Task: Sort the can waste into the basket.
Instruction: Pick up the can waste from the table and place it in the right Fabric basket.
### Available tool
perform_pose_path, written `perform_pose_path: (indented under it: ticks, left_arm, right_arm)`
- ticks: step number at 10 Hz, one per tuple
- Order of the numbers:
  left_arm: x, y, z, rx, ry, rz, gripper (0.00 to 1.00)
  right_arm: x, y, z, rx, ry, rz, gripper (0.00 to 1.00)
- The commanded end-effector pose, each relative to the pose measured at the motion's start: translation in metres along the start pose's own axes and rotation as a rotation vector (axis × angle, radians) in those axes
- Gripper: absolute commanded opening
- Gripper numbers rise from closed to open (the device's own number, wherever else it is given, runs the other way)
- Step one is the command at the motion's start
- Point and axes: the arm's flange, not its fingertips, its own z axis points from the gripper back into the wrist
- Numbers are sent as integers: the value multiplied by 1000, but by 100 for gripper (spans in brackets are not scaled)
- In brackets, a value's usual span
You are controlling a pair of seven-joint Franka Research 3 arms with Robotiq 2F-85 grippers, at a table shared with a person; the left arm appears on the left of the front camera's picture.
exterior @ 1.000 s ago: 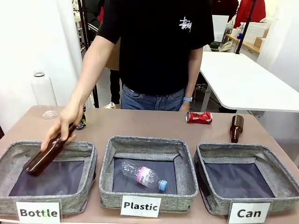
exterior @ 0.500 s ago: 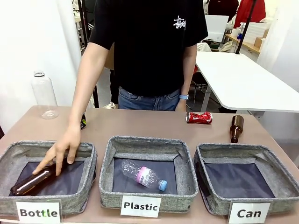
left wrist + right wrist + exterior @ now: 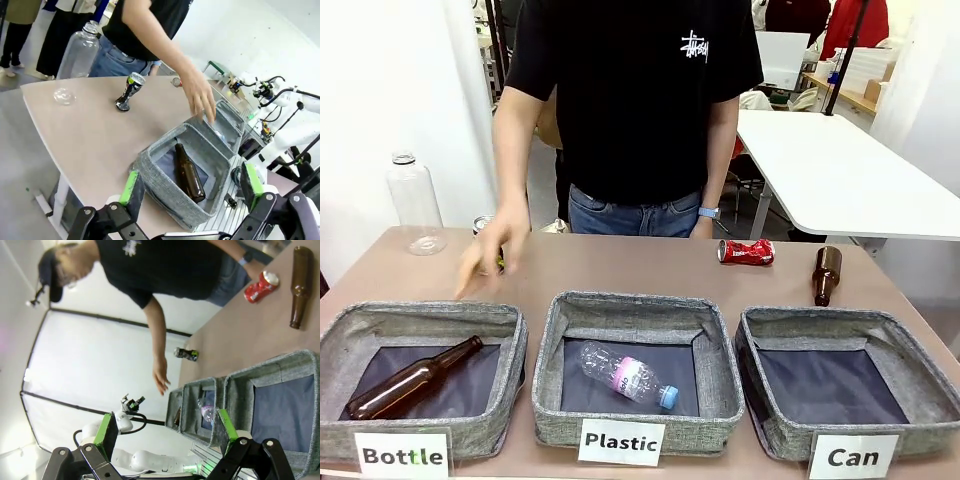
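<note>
Hanging fully spread, your left fingers (image 3: 131, 187) and right fingers (image 3: 223, 426) are gripping and touching nothing; the red can (image 3: 747, 252) is lying at one o'clock on the worktop (image 3: 620, 265).

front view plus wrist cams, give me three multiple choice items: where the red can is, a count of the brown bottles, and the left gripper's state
1. Where is the red can?
A. in the Can basket
B. on the table beyond the Can basket
C. in the person's hand

2. How many brown glass bottles show in the front view?
A. one
B. three
C. two

3. The left gripper is:
A. open, holding nothing
B. shut on a bottle
C. shut on a can

1 B: the red can lies on its side on bare table behind the basket's far rim.
2 C: one lies in the Bottle basket, the other on the table at the right.
3 A: its fingers stand wide apart, gripping nothing.
</note>
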Motion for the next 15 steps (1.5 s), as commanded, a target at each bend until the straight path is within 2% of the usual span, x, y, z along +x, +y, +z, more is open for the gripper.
perform_pose_path:
  ticks: [1, 3, 7, 11, 12, 13, 14, 15]
  left_arm:
    - [22, 0, -10, -15, 11, -4, 100]
    - [43, -9, -53, 32, 57, -17, 100]
    - [68, -24, -155, 46, 248, -51, 100]
    - [83, -2, -251, 122, 362, -25, 100]
    - [91, 4, -271, 163, 340, 0, 100]
    - [97, 5, -280, 165, 330, 65, 100]
    - [81, 1, -262, 131, 355, -41, 100]
    - [81, 1, -262, 131, 355, -41, 100]
  right_arm:
    - [2, 0, 0, 21, -13, 25, 100]
    - [2, 0, 0, 21, -13, 25, 100]
    - [2, 0, 0, 21, -13, 25, 100]
    - [2, 0, 0, 21, -13, 25, 100]
    - [2, 0, 0, 21, -13, 25, 100]
    - [2, 0, 0, 21, -13, 25, 100]
    - [2, 0, 0, 21, -13, 25, 100]
    - [2, 0, 0, 21, -13, 25, 100]
